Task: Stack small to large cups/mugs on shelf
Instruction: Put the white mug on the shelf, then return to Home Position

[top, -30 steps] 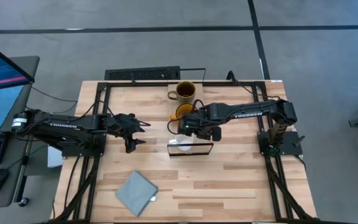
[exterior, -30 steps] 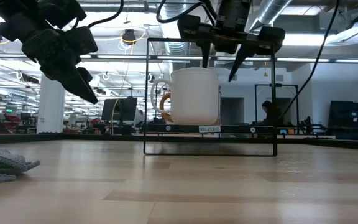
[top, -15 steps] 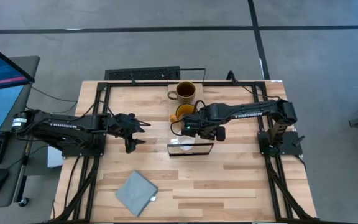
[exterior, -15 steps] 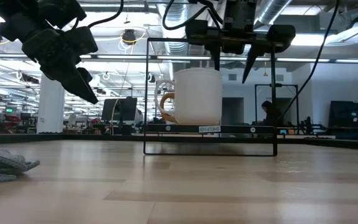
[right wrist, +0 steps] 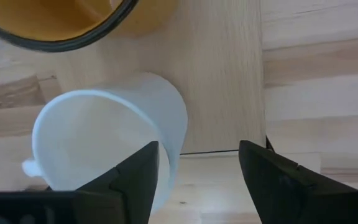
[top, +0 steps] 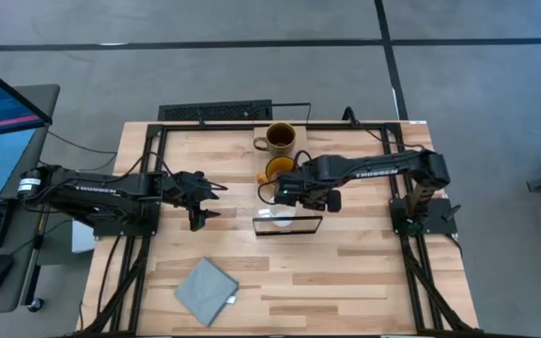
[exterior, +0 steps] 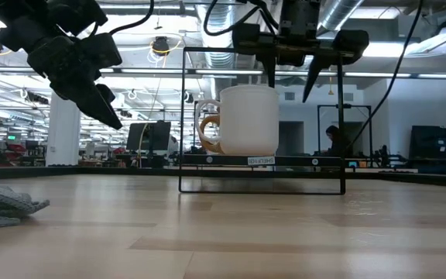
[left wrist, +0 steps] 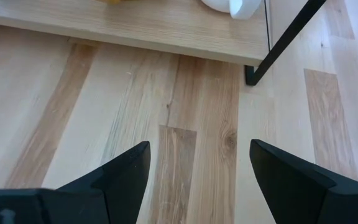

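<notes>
White mug [exterior: 248,120] stands upright on shelf [left wrist: 142,28] at its wire-frame [exterior: 184,116] end, frame centre in low view; handle points toward frame left. R gripper [exterior: 291,77] hangs directly above it, fingers apart, one tip just over the rim, holding nothing. Judgement: mug set down & let go, or about to be nudged; cannot say which.

Yellow mug [top: 277,170] sits next along shelf, just beside the white one; in R wrist view its dark rim [right wrist: 61,37] is near the white mug [right wrist: 104,140], contact not determinable. Brown mug [top: 279,138] is further up frame in high view, top centre, at the far end of the row. Whether its base is on the shelf: cannot tell. Row thus reads white, yellow, brown. Judgement: order by size not yet confirmed; yellow looks widest, so a swap w/ brown may be needed.

L gripper [top: 200,199] waits left of centre in high view, above bare tabletop [top: 346,272], fingers spread, empty.

Surface: slatted wood tabletop, paler shelf plank on it. Grey cloth [top: 206,292] lower left, well apart from the mugs. Room beyond: open workshop, ceiling ducts, strip lights; a person [exterior: 335,139] seated far right background.
</notes>
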Available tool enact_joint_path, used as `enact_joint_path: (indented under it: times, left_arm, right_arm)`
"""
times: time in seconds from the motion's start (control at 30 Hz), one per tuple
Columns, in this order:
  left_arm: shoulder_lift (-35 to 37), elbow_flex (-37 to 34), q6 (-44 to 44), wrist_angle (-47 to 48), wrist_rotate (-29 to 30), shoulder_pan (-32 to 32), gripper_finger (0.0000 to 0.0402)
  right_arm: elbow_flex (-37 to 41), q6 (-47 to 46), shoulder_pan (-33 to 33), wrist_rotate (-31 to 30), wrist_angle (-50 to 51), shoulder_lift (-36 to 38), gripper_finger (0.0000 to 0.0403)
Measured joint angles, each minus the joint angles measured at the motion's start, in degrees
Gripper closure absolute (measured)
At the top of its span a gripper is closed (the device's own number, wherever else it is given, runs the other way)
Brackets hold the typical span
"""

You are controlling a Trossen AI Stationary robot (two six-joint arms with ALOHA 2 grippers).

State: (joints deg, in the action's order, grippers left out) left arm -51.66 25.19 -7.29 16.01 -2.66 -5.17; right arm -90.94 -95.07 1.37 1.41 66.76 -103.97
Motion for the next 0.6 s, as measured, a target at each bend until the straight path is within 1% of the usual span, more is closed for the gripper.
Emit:
enact_joint_path:
  times: [0.13,0.3,0.5,0.6]
  left_arm:
    - [0.0,0.0,0.0,0.0,0.0,0.0,0.0134]
    - [0.0,0.0,-0.8,0.0,0.0,0.0,0.0134]
    - [0.0,0.0,-4.8,0.0,0.7,0.0,0.0134]
    - [0.0,0.0,-7.1,0.0,2.0,0.0,0.0134]
  right_arm:
    - [-1.2,1.8,0.0,-0.4,-0.7,0.2,0.0158]
    - [-6.3,7.0,-1.0,-2.2,0.7,0.2,0.0159]
    - [-13.8,15.3,-2.6,-8.9,8.2,0.2,0.0158]
    - [-17.4,20.0,-2.7,-13.5,12.9,0.2,0.0159]
